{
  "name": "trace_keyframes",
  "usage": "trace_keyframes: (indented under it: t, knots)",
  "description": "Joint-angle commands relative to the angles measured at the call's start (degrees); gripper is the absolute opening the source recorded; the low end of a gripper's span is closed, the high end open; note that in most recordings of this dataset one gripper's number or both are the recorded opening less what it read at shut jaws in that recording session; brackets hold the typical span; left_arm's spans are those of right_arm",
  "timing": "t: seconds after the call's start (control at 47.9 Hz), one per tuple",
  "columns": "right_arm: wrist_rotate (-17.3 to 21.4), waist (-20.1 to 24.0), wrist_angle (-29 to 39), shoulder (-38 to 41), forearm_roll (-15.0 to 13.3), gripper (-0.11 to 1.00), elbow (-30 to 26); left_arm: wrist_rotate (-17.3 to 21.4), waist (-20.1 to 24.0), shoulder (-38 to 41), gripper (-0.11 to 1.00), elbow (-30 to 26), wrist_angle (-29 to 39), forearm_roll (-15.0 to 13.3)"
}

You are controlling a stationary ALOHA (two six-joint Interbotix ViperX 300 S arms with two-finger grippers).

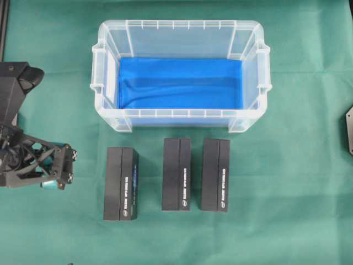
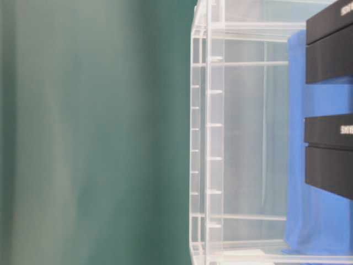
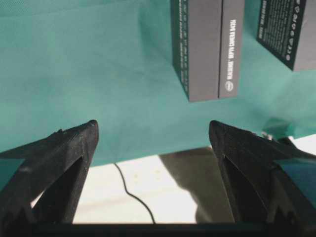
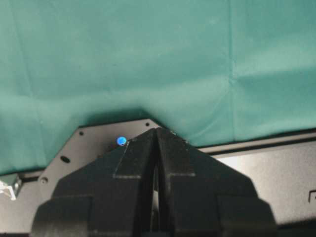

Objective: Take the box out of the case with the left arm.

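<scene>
The clear case stands at the back centre, and inside it I see only its blue lining. Three black boxes lie side by side on the cloth in front of it: left, middle, right. My left gripper hovers at the table's left, a short way from the left box, open with nothing between its fingers. In the left wrist view the gripper is wide apart, with the left box ahead of it. My right gripper is shut and empty.
A green cloth covers the table. A black mount plate shows at the right edge. Below my left gripper are the table's front edge and a thin cable on the floor. The table-level view shows the case wall and two boxes.
</scene>
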Motion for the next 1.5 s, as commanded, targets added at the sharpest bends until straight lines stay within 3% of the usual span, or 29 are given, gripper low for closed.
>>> trace_keyframes:
  t: [0.0,0.501,1.022,1.252,1.481]
  knots:
    - [-0.1,0.0,-0.1,0.1,-0.1,0.00,-0.9,0.3,1.5,-1.5,0.90,-0.4,0.3,0.1]
    - [0.4,0.0,-0.1,0.1,0.2,0.00,-0.9,10.1,16.3,-7.3,0.90,3.1,2.3,0.1]
    - [0.5,0.0,0.2,0.2,0.1,0.00,-0.6,28.0,34.7,-8.6,0.90,3.3,4.3,-0.2]
    - [0.5,0.0,2.1,0.2,0.1,0.00,-0.7,33.0,39.0,-8.3,0.90,3.1,4.3,-1.1]
    - [0.5,0.0,2.9,0.3,0.1,0.00,-0.6,34.0,39.4,-7.6,0.90,2.5,4.3,-1.1]
